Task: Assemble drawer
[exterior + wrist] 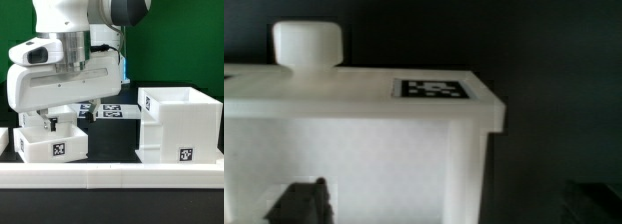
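A shallow white tray (pixel 55 143) with a tag on its front stands at the exterior view's left. My gripper (pixel 43 122) is right over it, lowered to its top. In the wrist view the tray (pixel 367 150) fills the lower left of the picture, with its round knob (pixel 308 44) and a tag (pixel 432 88) on its end wall. My gripper (pixel 450 205) is open. One finger (pixel 299 202) is over the tray's inside, the other (pixel 598 200) is outside its side wall, and neither visibly touches it. The tall cube-like housing (pixel 181 125) stands at the exterior view's right, open at the top.
The marker board (pixel 112 110) lies flat on the black table behind and between the tray and the housing. A long white rail (pixel 110 177) runs along the table's front edge. A piece of another white part (pixel 3 140) shows at the far left edge.
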